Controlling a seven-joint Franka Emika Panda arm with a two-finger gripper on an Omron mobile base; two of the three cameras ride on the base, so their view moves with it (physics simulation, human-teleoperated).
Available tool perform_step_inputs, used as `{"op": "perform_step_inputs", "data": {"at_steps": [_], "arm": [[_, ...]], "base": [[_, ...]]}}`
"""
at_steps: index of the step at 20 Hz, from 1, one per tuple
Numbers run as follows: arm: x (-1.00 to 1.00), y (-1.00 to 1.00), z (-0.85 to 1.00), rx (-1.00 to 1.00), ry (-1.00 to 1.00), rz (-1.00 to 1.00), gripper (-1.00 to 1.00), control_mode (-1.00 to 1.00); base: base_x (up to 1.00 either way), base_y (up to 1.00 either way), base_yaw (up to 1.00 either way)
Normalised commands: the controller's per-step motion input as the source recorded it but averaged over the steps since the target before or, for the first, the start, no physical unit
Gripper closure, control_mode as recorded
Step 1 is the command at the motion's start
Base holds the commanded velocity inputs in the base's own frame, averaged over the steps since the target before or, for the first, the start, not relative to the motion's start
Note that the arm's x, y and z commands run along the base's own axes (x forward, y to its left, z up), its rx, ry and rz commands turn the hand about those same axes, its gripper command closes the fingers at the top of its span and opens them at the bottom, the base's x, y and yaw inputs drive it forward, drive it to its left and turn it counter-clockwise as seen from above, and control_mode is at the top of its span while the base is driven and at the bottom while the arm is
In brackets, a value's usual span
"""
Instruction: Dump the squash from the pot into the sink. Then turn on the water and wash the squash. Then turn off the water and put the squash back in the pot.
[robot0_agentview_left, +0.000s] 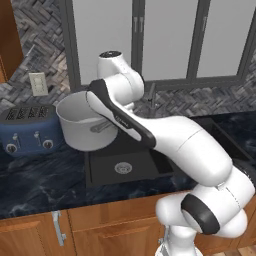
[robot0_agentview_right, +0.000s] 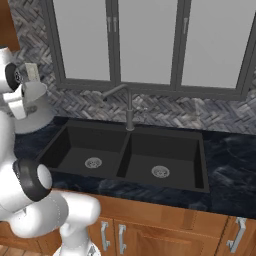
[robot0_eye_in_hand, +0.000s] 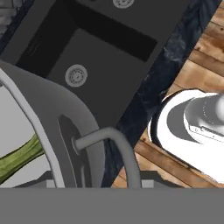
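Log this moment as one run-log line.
phase: dumping | pot: lifted, tilted over sink | squash: inside pot | faucet: off

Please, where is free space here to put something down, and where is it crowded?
Free: both basins of the sink, and the dark counter to their right. Crowded: the counter's left end, where the pot hangs beside the blue toaster.

Sink (robot0_agentview_right: 127, 150) basins open; faucet (robot0_agentview_right: 129, 107) blocks rear centre; toaster (robot0_agentview_left: 27, 130) left of pot (robot0_agentview_left: 80, 125).
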Motion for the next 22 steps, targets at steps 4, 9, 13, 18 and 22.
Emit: {"op": "perform_step_inputs", "data": {"at_steps": [4,9,13,18,22], "arm": [[0.00,-0.07,0.06,0.32,0.01,-0.22,1.00,-1.00],[0.03,-0.01,0.00,0.38,0.03,-0.18,1.00,-1.00],[0.22,0.00,0.00,0.35,0.04,-0.15,1.00,-1.00],[0.19,0.00,0.00,0.30,0.00,-0.14,1.00,-1.00],[0.28,0.04,0.00,0.21,0.00,-0.18,1.00,-1.00]], "base": [[0.00,0.00,0.00],[0.00,0.00,0.00],[0.00,0.00,0.00],[0.00,0.00,0.00],[0.00,0.00,0.00]]}}
